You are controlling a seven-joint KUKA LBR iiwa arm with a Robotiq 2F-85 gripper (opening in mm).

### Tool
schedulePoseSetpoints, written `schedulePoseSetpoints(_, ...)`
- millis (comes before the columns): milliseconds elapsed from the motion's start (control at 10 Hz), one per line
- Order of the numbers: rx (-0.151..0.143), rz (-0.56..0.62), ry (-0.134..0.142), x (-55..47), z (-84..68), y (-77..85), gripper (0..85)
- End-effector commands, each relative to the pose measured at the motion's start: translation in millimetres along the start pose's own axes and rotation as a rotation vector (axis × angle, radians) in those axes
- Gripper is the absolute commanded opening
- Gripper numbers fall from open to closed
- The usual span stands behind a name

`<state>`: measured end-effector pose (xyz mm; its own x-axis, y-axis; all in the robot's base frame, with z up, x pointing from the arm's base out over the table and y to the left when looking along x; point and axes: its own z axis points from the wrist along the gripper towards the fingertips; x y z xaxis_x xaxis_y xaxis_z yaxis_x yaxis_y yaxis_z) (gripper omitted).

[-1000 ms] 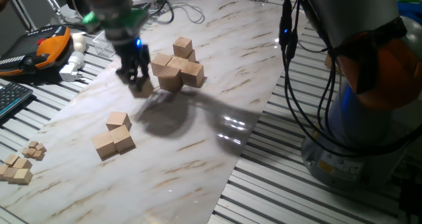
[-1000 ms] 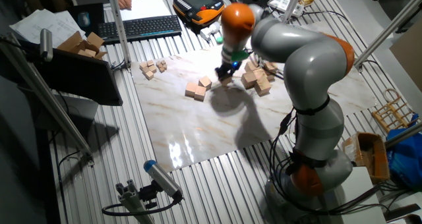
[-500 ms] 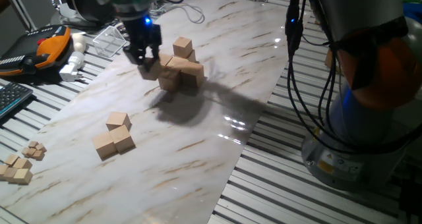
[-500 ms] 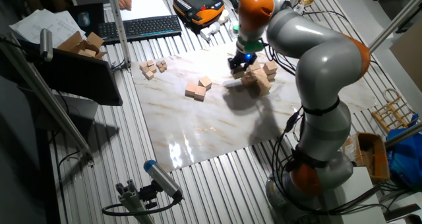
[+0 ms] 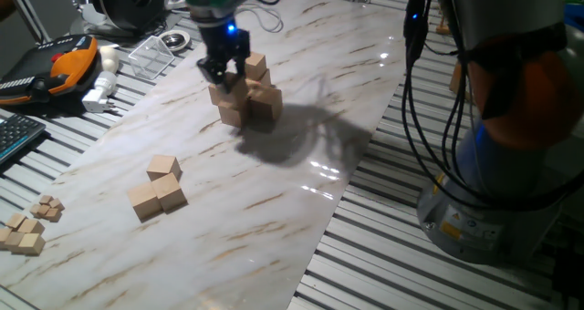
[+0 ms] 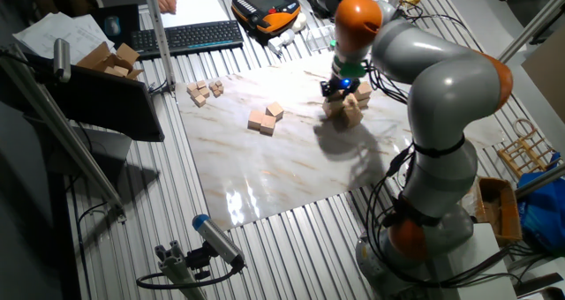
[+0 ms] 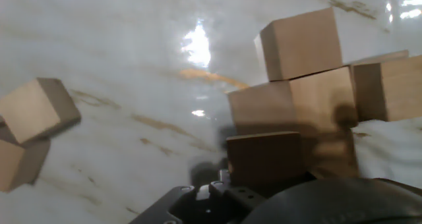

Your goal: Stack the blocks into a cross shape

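My gripper point(image 5: 223, 76) is shut on a wooden block point(image 7: 264, 159), which shows dark and shadowed between the fingers in the hand view. It holds the block just above the near-left side of a pile of blocks point(image 5: 251, 96) at the far middle of the marble board. One block point(image 5: 255, 66) lies on top of that pile. The pile fills the right of the hand view point(image 7: 310, 85). Three more blocks point(image 5: 158, 189) sit apart at the board's left. In the other fixed view the gripper point(image 6: 338, 88) is over the pile point(image 6: 350, 108).
Tiny wooden cubes point(image 5: 27, 228) lie on the board at the left. An orange-black pendant point(image 5: 57, 66), a keyboard point(image 5: 14, 137), a white adapter point(image 5: 100, 91) and a clear plastic box point(image 5: 151, 55) stand beyond the board's left edge. The robot base point(image 5: 511, 164) with cables stands at the right.
The gripper has carried the block from the board's middle-left to the right and farther back, up to the pile. The three loose blocks have not moved.
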<state>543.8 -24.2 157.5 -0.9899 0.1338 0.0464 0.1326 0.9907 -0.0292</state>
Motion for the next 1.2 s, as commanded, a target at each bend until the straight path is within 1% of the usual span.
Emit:
schedulePoseSetpoints(0,0.006,-0.055,-0.002,-3.3,1.0,-44.7,0.0)
schedulePoseSetpoints(200,0.008,-0.146,-0.005,2.1,4.0,-56.4,0.0)
schedulePoseSetpoints(300,0.015,-0.162,-0.013,4.4,5.7,-61.0,0.0)
schedulePoseSetpoints(500,0.009,-0.172,-0.017,7.9,9.2,-68.2,0.0)
schedulePoseSetpoints(600,0.010,-0.178,-0.022,8.9,12.4,-70.2,0.0)
schedulePoseSetpoints(800,-0.005,-0.188,-0.027,9.0,22.5,-73.7,0.0)
schedulePoseSetpoints(900,-0.006,-0.191,-0.035,8.6,26.7,-73.6,0.0)
schedulePoseSetpoints(1100,-0.004,-0.194,-0.038,7.6,29.4,-74.8,0.0)
